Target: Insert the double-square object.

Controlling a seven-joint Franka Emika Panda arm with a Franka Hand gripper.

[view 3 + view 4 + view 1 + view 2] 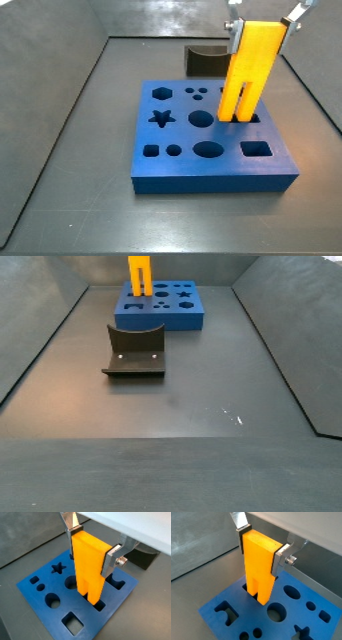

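The double-square object [90, 567] is a tall bright yellow piece that stands upright with its two prongs pointing down. My gripper [93, 546] is shut on its solid upper block, one silver finger [112, 559] on each side; both wrist views show this [262, 547]. The prong tips meet the top of the blue board [201, 165] at its square holes near the right edge. I cannot tell how deep they sit. In a side view the piece [249, 75] rises well above the board. It also shows far off in a side view [139, 276].
The blue board [40, 597] has several other cut-outs: a star [162, 118], a hexagon, circles and a square [255, 149]. The dark fixture [134, 351] stands on the grey floor in front of the board [181, 318]. Grey walls enclose the floor.
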